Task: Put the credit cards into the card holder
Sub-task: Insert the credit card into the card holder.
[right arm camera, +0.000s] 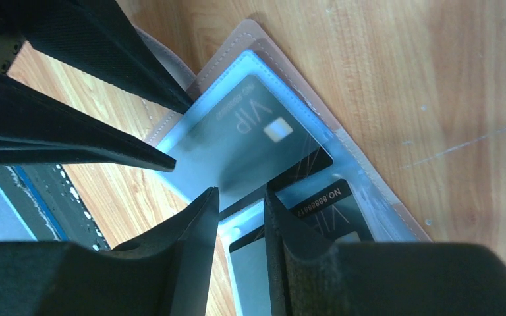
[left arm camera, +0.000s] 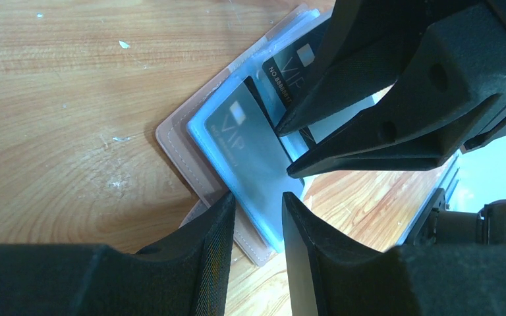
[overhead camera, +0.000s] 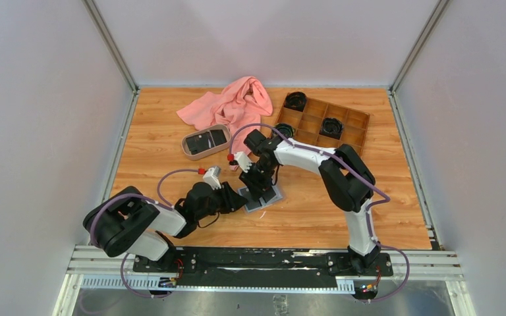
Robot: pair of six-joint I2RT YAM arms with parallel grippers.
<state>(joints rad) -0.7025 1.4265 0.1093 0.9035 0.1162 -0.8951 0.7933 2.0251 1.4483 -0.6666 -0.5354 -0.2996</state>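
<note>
A wood-grain bench (overhead camera: 171, 131) boxed in by pale walls is your working surface. The card holder (left arm camera: 174, 146) lies open and flat on it, directly under both hands. Its clear blue-grey sleeves face up. One dark card (left arm camera: 237, 141) marked VIP sits inside a sleeve, and a second dark card (left arm camera: 294, 66) lies at the neighbouring pocket with its numbered end showing. Your left hand (left arm camera: 257, 201) has its fingers slightly apart, the tips straddling the holder's edge beside the sleeved card, and it holds nothing. Your right hand (right arm camera: 240, 192) comes in from the opposite side. Its fingers are also a little apart, just above the seam between the two cards, with nothing clamped. The tips of the two hands nearly face each other, close together. Well beyond the right hand stands a wooden box (overhead camera: 342, 108) with dark objects in some compartments. Beyond the left hand sits an oval tray (overhead camera: 184, 148) with dark flat items inside, and a pink cloth (overhead camera: 234, 105) lies behind it.
</note>
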